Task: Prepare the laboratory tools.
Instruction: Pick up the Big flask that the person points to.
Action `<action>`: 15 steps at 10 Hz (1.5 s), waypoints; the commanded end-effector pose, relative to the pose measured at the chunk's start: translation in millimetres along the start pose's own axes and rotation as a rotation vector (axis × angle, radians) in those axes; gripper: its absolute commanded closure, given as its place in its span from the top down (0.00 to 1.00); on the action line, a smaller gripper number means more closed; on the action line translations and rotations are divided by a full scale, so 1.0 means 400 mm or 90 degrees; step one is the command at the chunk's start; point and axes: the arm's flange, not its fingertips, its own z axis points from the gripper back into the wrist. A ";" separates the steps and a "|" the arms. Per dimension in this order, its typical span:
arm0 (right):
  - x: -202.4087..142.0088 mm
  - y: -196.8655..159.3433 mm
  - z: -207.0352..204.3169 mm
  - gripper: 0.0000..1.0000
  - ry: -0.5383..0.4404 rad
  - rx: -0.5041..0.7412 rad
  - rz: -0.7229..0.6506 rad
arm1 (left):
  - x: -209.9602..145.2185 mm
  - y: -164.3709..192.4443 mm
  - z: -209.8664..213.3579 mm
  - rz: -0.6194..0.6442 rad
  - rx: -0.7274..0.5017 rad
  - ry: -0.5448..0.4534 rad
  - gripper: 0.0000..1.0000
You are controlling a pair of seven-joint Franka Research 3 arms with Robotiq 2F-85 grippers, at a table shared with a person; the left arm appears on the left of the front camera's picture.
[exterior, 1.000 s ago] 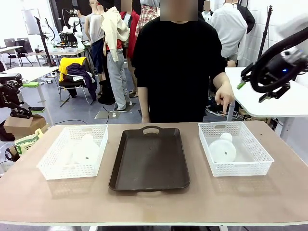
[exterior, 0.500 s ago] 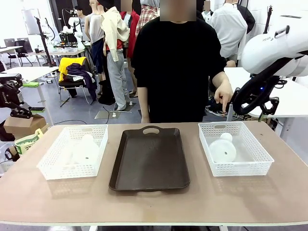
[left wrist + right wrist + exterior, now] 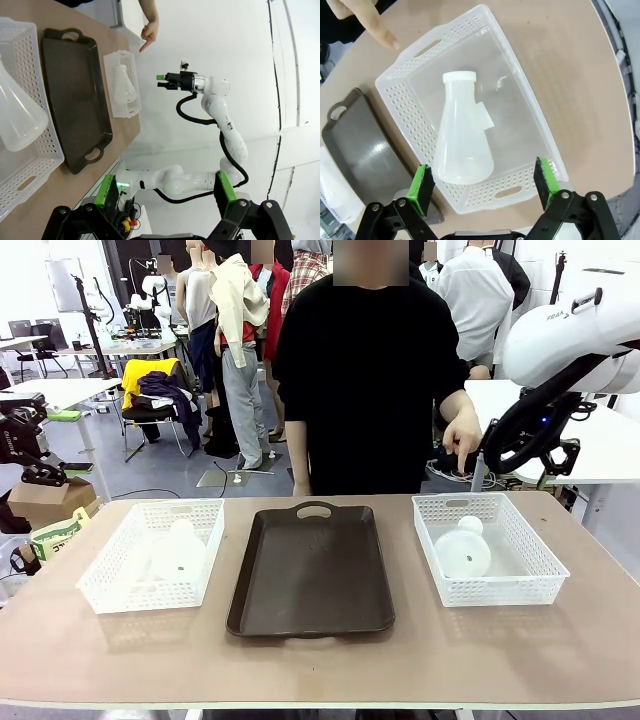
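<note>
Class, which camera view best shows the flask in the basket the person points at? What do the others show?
The right wrist view: it looks down on the whole flask, lying on its side in the white basket. The front view shows mostly its round base; the left wrist view shows it small and far off.

Bright, even light, faint sheen on the tray point(image 3: 310, 570), wrist views warped at edges.
</note>
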 end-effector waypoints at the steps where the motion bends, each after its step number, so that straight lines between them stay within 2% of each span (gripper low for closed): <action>1: -0.025 0.019 -0.038 1.00 0.000 -0.059 -0.002 | 0.000 -0.003 0.004 -0.001 -0.001 -0.002 1.00; 4: -0.023 0.129 -0.114 1.00 -0.011 -0.128 -0.054 | 0.000 -0.003 0.004 -0.001 -0.001 -0.002 1.00; 6: -0.011 0.165 -0.187 1.00 -0.006 -0.151 -0.086 | 0.000 -0.003 0.004 -0.001 -0.001 -0.002 1.00; 9: 0.007 0.171 -0.272 1.00 -0.032 -0.116 -0.135 | 0.000 -0.003 0.004 -0.001 -0.001 -0.002 1.00; 11: 0.017 0.160 -0.308 1.00 -0.057 -0.082 -0.127 | 0.000 -0.003 0.004 -0.001 -0.001 -0.002 1.00; 12: 0.025 0.154 -0.323 1.00 -0.081 -0.091 -0.124 | 0.000 -0.003 0.004 -0.001 -0.001 -0.002 1.00; 15: 0.051 0.154 -0.354 1.00 -0.076 -0.107 -0.117 | 0.000 -0.003 0.004 -0.001 -0.001 -0.002 1.00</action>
